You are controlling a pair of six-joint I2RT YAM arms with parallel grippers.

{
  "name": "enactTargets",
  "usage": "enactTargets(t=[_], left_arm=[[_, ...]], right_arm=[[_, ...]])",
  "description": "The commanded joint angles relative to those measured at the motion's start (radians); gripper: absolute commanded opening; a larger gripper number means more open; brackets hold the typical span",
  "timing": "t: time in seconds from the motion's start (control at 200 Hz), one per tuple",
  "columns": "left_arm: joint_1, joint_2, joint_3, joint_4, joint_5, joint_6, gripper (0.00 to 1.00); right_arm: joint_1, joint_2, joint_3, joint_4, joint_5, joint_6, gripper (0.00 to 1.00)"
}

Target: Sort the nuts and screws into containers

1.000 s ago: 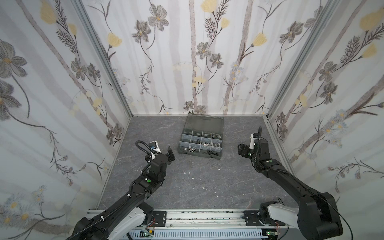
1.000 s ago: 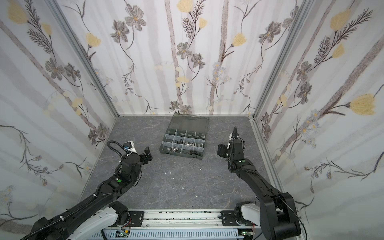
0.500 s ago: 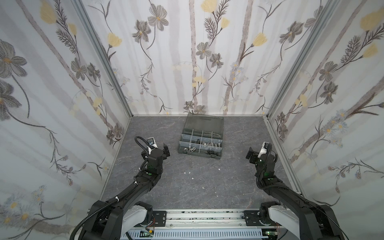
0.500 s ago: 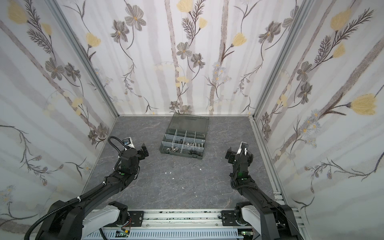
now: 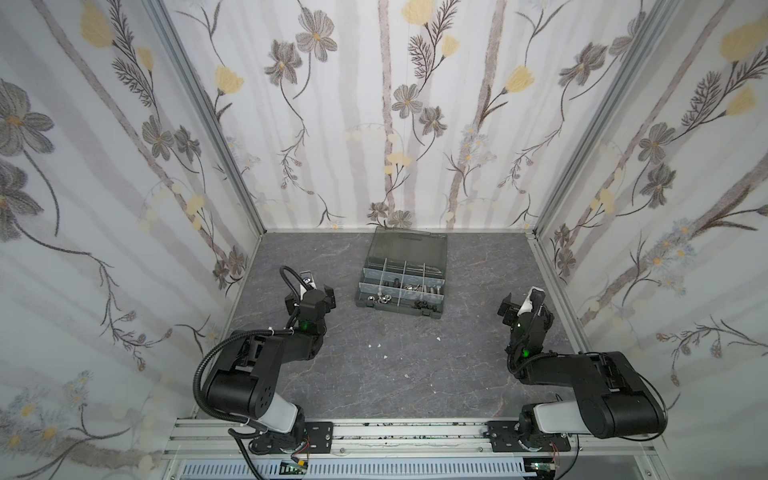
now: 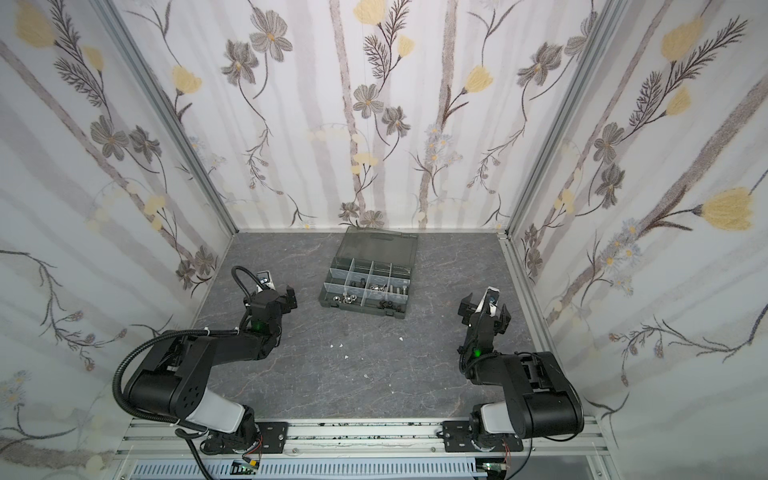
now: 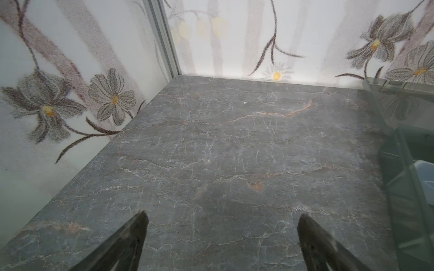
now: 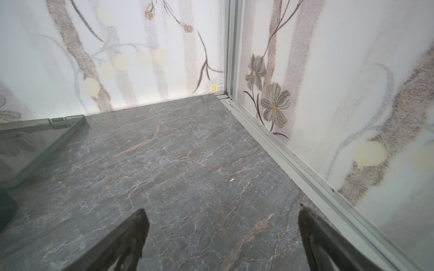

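Left fingers stand spread wide, empty, off to the left of the case; right fingers likewise, off its right side. I'm seeing blunt dark wedges over veined grey stone-look table. Case's smoky clear lid is swung open behind it; shiny nuts and stubby screws sit inside its near compartments, between pale dividers.

We see the left gripper with its two dark fingers spread wide at the bottom of the frame, only bare grey tabletop between them. The organizer case and its smoky lid sit at the right edge. Floral walls meet at upper left.
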Motion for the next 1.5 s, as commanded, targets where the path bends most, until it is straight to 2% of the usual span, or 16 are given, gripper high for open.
enactTargets(t=[0.0,0.095,0.185,0.225,0.265,0.34,0.36,0.385,0.49,0.525,0.585,0.644,0.739,1.494], left_arm=[[0.005,0.03,-0.006,0.189,0.004,0.098,1.0],[0.052,0.03,-0.011,0.182,0.034,0.041,1.0],[0.109,0.007,-0.065,0.246,0.092,-0.019,1.0],[0.13,-0.005,-0.103,0.293,0.128,-0.042,1.0],[0.139,-0.018,-0.15,0.367,0.159,-0.045,1.0],[0.143,0.018,-0.271,0.598,0.218,-0.03,1.0],[0.138,0.047,-0.298,0.727,0.22,-0.01,1.0],[0.13,0.054,-0.33,0.784,0.21,-0.003,1.0],[0.116,0.053,-0.331,0.79,0.184,0.005,1.0],[0.114,0.042,-0.316,0.739,0.187,0.002,1.0],[0.119,0.037,-0.238,0.587,0.191,0.0,1.0],[0.179,0.024,-0.204,0.497,0.293,-0.047,1.0],[0.186,0.023,-0.208,0.501,0.305,-0.052,1.0],[0.185,0.024,-0.213,0.516,0.3,-0.049,1.0]], right_arm=[[-0.007,0.003,0.011,0.095,-0.026,0.001,0.99],[-0.008,0.024,0.005,0.128,-0.095,-0.03,1.0],[-0.007,0.044,-0.017,0.18,-0.167,-0.055,1.0],[-0.007,0.085,-0.044,0.28,-0.158,-0.054,1.0],[-0.005,0.122,-0.083,0.414,-0.151,-0.066,0.99],[0.0,0.073,-0.1,0.362,-0.158,-0.064,1.0],[0.005,0.069,-0.104,0.366,-0.161,-0.07,0.99],[0.009,0.074,-0.11,0.388,-0.159,-0.076,1.0],[0.022,0.133,-0.154,0.563,-0.166,-0.105,1.0],[0.024,0.137,-0.157,0.573,-0.167,-0.109,1.0],[0.023,0.122,-0.124,0.478,-0.164,-0.105,1.0],[0.022,0.114,-0.044,0.316,-0.18,-0.106,1.0],[-0.04,0.105,0.024,0.167,-0.263,-0.047,1.0],[-0.047,0.103,0.011,0.192,-0.275,-0.049,1.0]])
